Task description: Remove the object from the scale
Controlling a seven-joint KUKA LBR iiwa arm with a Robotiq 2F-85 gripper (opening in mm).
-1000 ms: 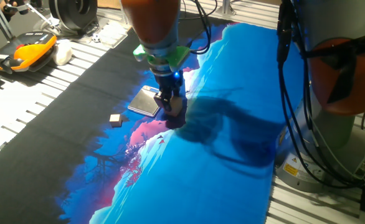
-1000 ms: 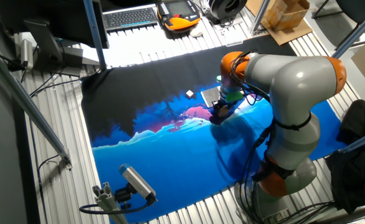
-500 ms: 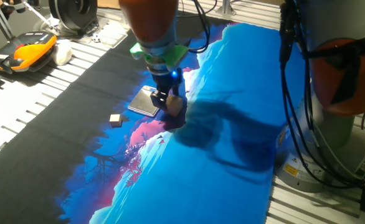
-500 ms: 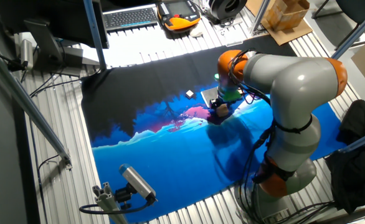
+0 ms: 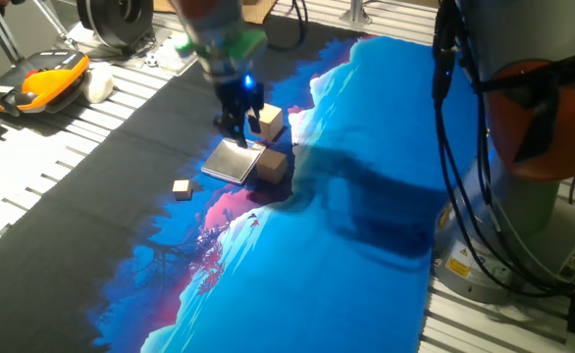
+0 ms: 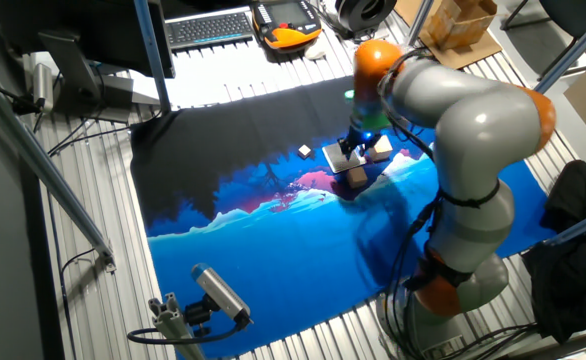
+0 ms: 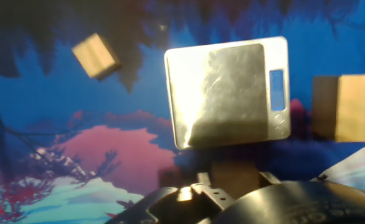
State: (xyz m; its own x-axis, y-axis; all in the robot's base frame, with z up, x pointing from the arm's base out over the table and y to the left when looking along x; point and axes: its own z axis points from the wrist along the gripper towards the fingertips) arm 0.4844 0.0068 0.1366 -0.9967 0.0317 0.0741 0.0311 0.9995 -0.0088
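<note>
Hand view shows the scale (image 7: 226, 93) bare, so we reckon the removal is pretty much done. Our mid-sized cube (image 5: 274, 165) sits on the blue mat (image 5: 366, 235) touching or just beside the scale's edge, with the larger cube (image 5: 270, 121) close behind. The gripper (image 5: 236, 124) hovers above the scale holding nothing; its fingers are about half open. Next we'd just back away

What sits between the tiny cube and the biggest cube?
The scale lies between the tiny cube and the biggest cube. This is clearest in the hand view.
</note>
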